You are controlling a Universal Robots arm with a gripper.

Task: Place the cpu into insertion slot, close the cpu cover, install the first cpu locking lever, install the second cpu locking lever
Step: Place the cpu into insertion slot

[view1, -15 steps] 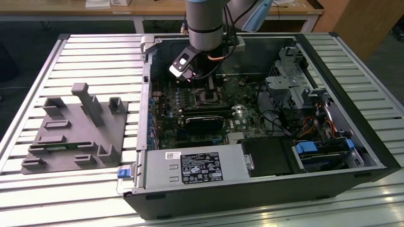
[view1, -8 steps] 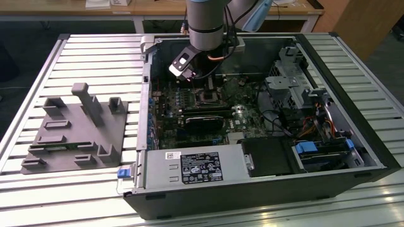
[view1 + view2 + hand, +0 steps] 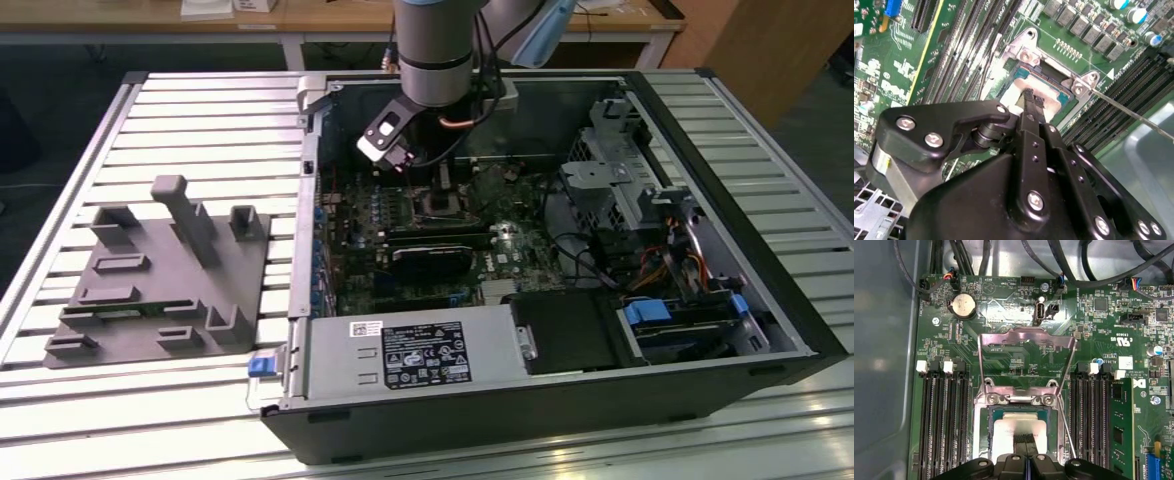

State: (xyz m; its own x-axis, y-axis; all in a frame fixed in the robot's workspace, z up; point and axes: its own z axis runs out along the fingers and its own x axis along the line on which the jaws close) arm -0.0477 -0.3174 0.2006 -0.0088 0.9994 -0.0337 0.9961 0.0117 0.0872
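Nearest in the exterior view is the wall of the black case (image 3: 534,425). Behind it is a grey box (image 3: 334,375) with a black and white label (image 3: 424,355) (the print is too small to read). The case lies open on a slatted table (image 3: 200,110). A grey holder (image 3: 160,290) sits on the exterior view's left.

Deeper in, the arm (image 3: 434,50) reaches down to the green board (image 3: 1019,310). The gripper (image 3: 1032,97) has its two fingers pressed together, with the tips right at the top of the cpu (image 3: 1004,435).

The cpu lies flat in the slot (image 3: 988,420), pale side up. Its edges are square with the slot's edges. Long memory rails (image 3: 944,420) run close on both sides, so room is tight.

Past the slot, the cover (image 3: 1026,336) is flipped open. A thin wire lever (image 3: 1068,425) stands free beside it.
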